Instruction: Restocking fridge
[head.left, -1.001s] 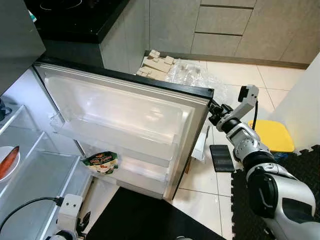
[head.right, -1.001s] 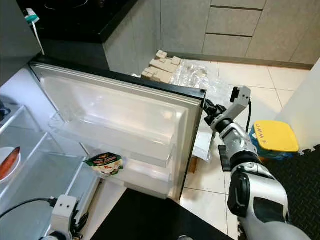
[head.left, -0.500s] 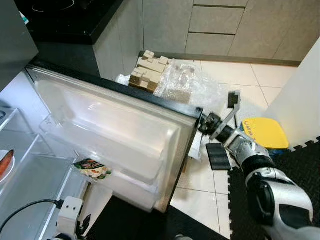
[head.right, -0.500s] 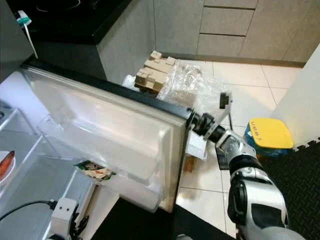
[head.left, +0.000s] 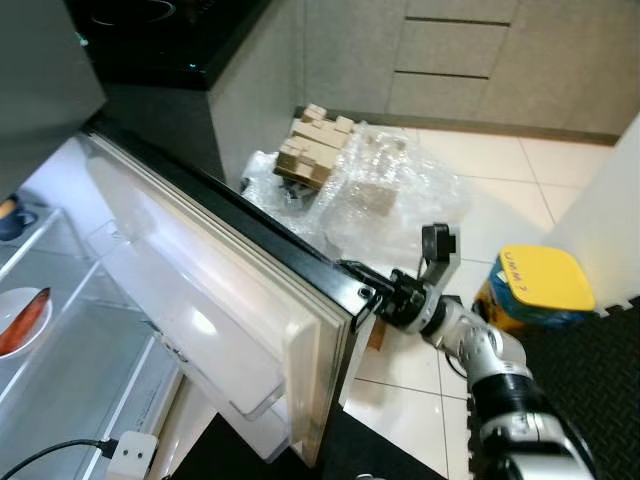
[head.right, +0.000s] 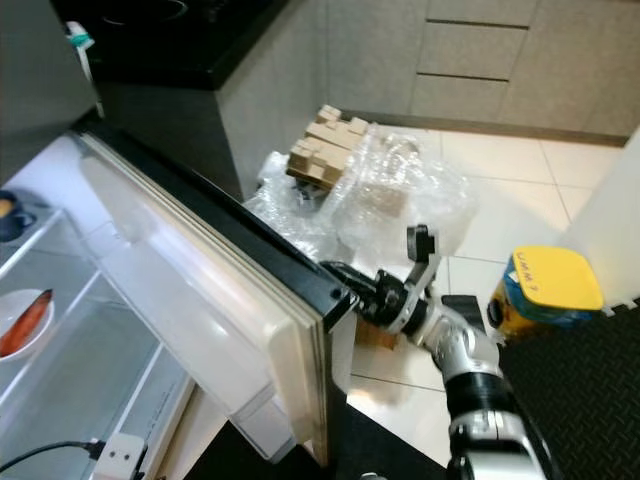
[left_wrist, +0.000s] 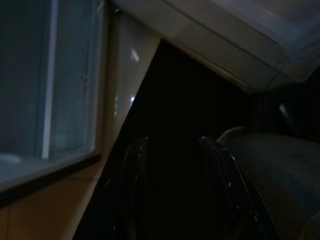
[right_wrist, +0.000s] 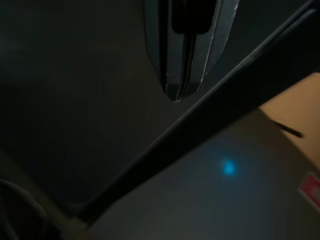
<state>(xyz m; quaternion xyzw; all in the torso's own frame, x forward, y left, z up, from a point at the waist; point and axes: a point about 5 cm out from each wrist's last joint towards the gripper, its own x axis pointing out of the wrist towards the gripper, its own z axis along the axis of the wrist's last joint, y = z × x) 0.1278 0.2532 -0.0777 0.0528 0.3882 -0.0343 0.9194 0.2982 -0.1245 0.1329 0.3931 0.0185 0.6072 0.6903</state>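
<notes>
- Grey cabinets (head.left: 470, 60) and pale floor tiles (head.left: 510, 165) fill the kitchen I see.
- Fridge door (head.left: 215, 290) stands part open, its black outer edge toward my right gripper (head.right: 345, 275), whose fingers are pressed together against it.
- Bubble wrap (head.left: 385, 190) lies by cardboard blocks (head.left: 310, 145).
- Yellow-lidded tub (head.left: 540, 285) sits on the tiles.
- My left gripper (left_wrist: 172, 190) hangs low, fingers apart.

Head views bright, slightly soft; wrist views dim, perhaps underexposed
</notes>
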